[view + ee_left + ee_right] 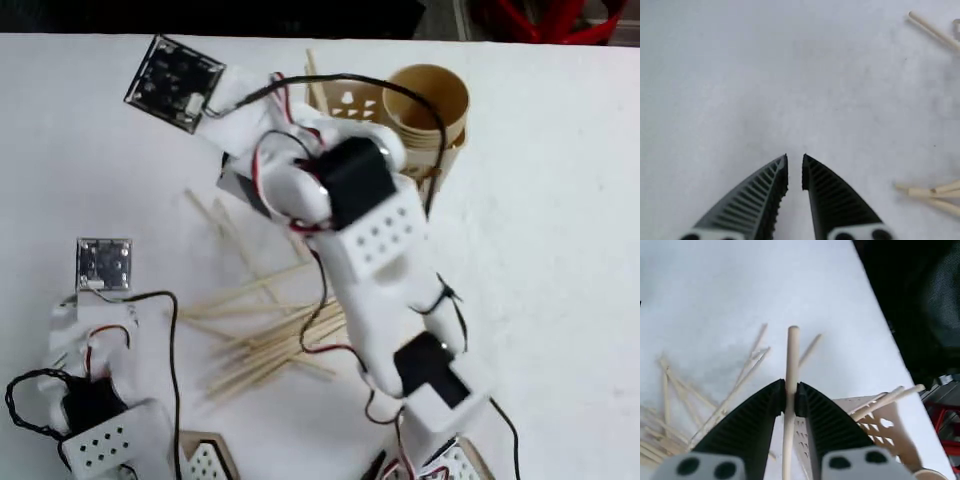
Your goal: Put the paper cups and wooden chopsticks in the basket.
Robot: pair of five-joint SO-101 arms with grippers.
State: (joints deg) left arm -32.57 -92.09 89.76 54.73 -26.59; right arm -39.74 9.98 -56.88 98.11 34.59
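Right gripper (790,390): jaws pinched on a single wooden chopstick (792,355), which stands out past the fingertips. It hangs beside the basket (885,425), where two more sticks (890,395) lean across the rim.

Left gripper (794,162): tips a narrow slit apart, holding nothing, above bare white table (790,75).

Paper cups (430,105) sit stacked in the basket at the table's far side. Loose chopsticks (265,345) lie scattered mid-table between the arms. Beyond the table edge the room is dark.

In the high view the right arm covers much of the basket.
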